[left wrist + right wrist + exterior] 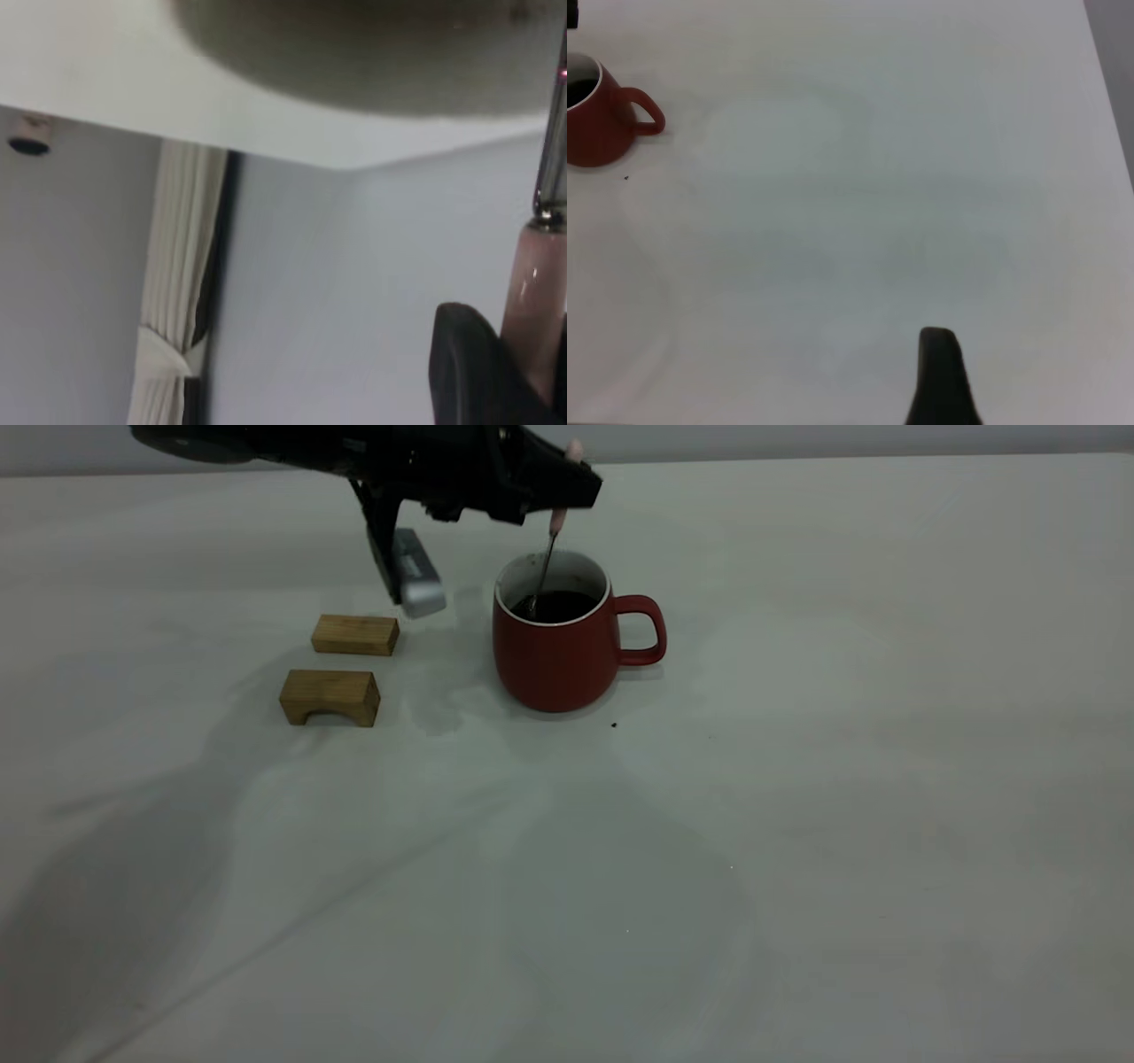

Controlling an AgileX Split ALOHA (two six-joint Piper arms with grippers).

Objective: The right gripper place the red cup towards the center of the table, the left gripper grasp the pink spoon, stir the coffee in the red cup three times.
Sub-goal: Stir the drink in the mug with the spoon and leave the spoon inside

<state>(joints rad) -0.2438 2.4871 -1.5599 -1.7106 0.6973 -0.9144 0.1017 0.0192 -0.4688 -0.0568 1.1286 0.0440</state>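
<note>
Bare off-white tabletop [797, 868] nearest, two tan wooden blocks [330, 696] at left, red cup [554, 651] mid-table, coffee [556, 606] inside, pink spoon [551, 549] dipped in it, left gripper [567, 491] jaws pinching its handle above, right gripper [939, 381] well apart, jaws' state untellable.

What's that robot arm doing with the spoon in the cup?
The left gripper holds the pink spoon by its handle, with the metal end dipped in the coffee inside the red cup. It looks like stirring. The cup stands on the table, its handle pointing away from two wooden blocks. The right gripper is far from the cup, over bare table.
</note>
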